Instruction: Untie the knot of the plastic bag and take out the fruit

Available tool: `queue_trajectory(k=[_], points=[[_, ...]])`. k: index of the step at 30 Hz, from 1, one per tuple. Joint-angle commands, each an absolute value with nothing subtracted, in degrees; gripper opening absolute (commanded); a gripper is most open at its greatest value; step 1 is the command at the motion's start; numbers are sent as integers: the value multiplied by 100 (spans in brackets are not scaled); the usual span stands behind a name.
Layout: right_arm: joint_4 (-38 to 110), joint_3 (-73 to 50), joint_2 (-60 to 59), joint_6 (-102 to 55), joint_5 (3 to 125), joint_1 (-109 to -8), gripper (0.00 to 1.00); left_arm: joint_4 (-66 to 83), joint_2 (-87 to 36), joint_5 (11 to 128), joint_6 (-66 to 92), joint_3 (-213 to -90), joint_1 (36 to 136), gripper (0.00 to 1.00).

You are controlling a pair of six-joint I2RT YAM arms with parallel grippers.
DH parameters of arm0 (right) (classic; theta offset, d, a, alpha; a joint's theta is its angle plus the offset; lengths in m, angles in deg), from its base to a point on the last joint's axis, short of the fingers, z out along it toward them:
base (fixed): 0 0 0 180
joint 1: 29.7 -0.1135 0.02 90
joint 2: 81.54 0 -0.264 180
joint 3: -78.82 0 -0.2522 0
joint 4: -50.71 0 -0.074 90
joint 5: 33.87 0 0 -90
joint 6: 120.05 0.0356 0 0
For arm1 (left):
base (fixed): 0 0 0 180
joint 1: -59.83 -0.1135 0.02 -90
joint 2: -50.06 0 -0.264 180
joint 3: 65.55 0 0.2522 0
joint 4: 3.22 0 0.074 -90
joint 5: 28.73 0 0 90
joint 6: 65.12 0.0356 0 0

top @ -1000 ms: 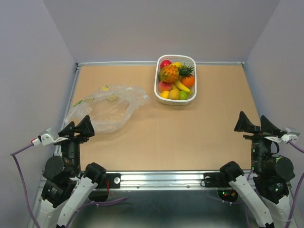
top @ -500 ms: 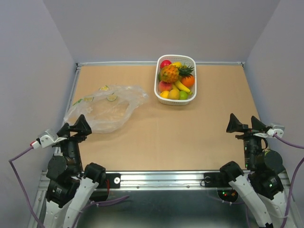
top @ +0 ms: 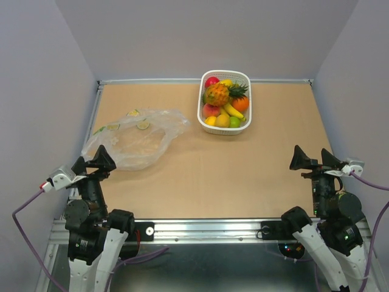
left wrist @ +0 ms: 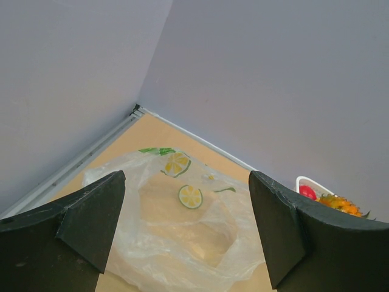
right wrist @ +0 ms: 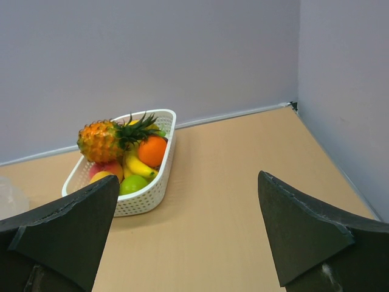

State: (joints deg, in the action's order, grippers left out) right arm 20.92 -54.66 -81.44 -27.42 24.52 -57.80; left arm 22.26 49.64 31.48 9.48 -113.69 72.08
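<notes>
Plastic bag (top: pixel 135 139) is what you find on the left part of the table (top: pixel 231 176), near the left wall, lying flat and crumpled. It is thin and clear, so the tan surface shows through it. It is wider than the white basket (top: pixel 225 131), which stands close beside it at the far edge, right of the middle.

In the basket you see the fruit piled: a pineapple (top: pixel 216 94) on top, an orange (top: pixel 240 103), a peach (top: pixel 211 110), bananas (top: pixel 231 112), a yellow oval fruit (top: pixel 222 120), a green fruit (top: pixel 234 121) and a red apple (top: pixel 211 81) at the back.

The left gripper (top: pixel 91 163) hangs just in front of the near edge of the bag, fingers spread wide and holding nothing. The right gripper (top: pixel 313 159) hangs over the right side of the table, also spread wide and empty.

Only the left wrist view gives you the green-and-yellow citrus-slice prints (left wrist: pixel 190 196) and the fine creases clearly; of the basket it shows only a corner. The right wrist view gives you the slotted wall of the basket from the side, and only a sliver of the bag at its left border. Only the top view shows both arms together.
</notes>
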Motion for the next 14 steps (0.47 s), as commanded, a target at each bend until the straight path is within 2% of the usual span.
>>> queue_trajectory(k=[1,14], points=[[2219,-5534,-8137,-2750,2449,-5756,100,1845,6122,3261,1073,-11324,7169,94],[2262,-5551,-8137,-2759,2493,-5756,100,1801,6131,3244,1011,-11306,7161,93]])
